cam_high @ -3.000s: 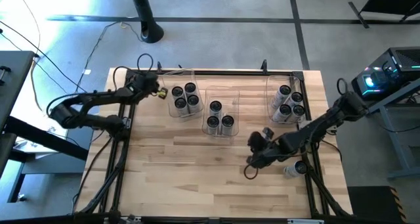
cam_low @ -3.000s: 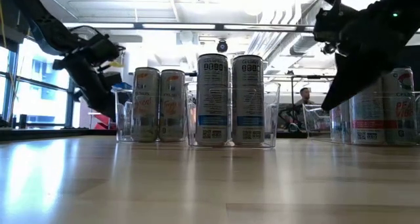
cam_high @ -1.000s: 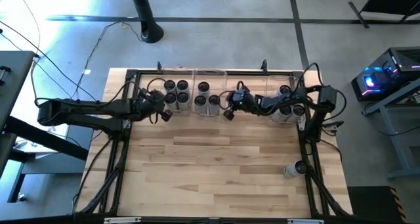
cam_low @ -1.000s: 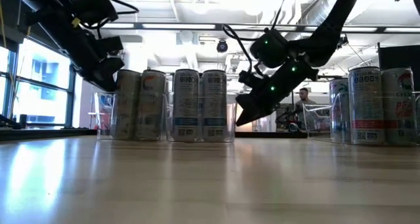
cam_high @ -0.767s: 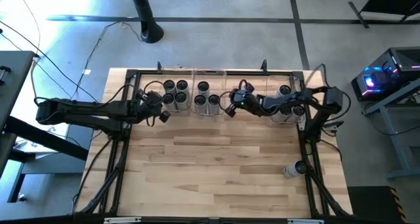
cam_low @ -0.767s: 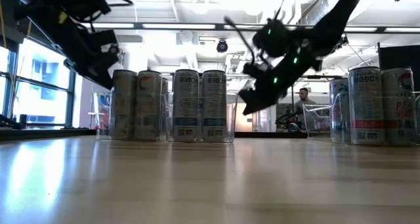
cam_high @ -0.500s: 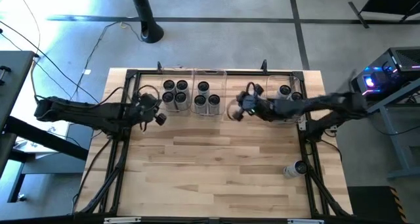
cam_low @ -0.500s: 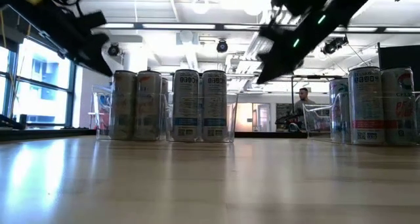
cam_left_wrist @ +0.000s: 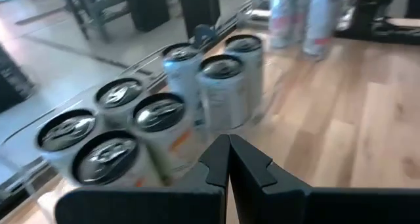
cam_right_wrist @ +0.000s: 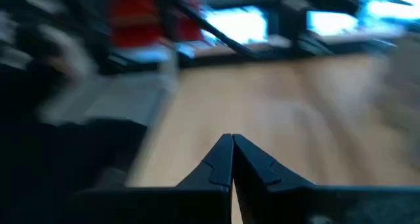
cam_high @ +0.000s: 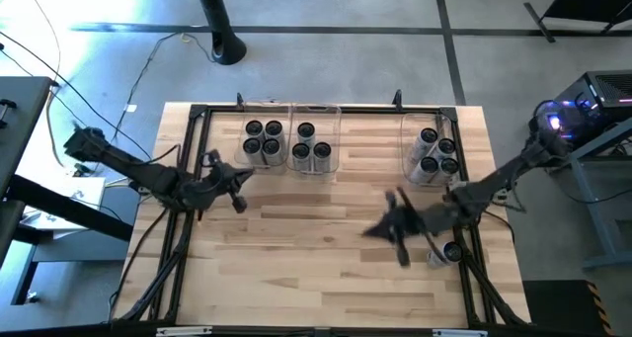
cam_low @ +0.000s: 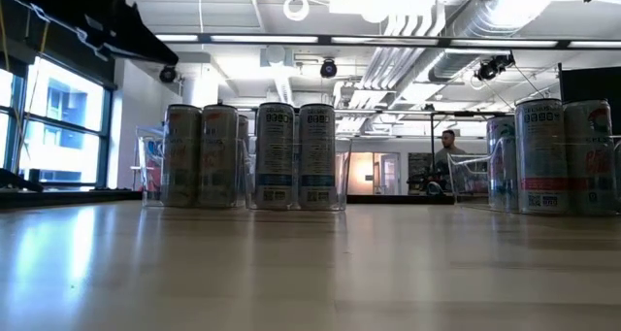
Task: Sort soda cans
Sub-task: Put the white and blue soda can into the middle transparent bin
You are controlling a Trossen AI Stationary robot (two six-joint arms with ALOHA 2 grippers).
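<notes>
The soda cans stand upright in three clear bins along the table's far edge: several in the left bin point(cam_high: 263, 140), three in the middle bin point(cam_high: 312, 149), several in the right bin point(cam_high: 434, 155). One more can point(cam_high: 450, 251) sits alone near the right edge. My left gripper point(cam_high: 238, 201) is shut and hovers nearer than the left bin; its wrist view shows the shut fingertips point(cam_left_wrist: 228, 144) facing those cans point(cam_left_wrist: 131, 138). My right gripper point(cam_high: 373, 229) is blurred, shut and empty point(cam_right_wrist: 231, 142), over bare wood right of centre.
A black frame point(cam_high: 296, 108) borders the table. The wood point(cam_high: 296, 258) in the middle and near half carries nothing but the arms' shadows. In the low view the bins with cans point(cam_low: 277, 156) line the far side and the arms are mostly above the picture.
Both shut grippers have drawn back from the bins and risen. The left has swung toward the near edge. The right has risen fast, out of the low view. The left and middle bins, with their cans, have moved toward the far edge and left; the right bin has stayed in place.
</notes>
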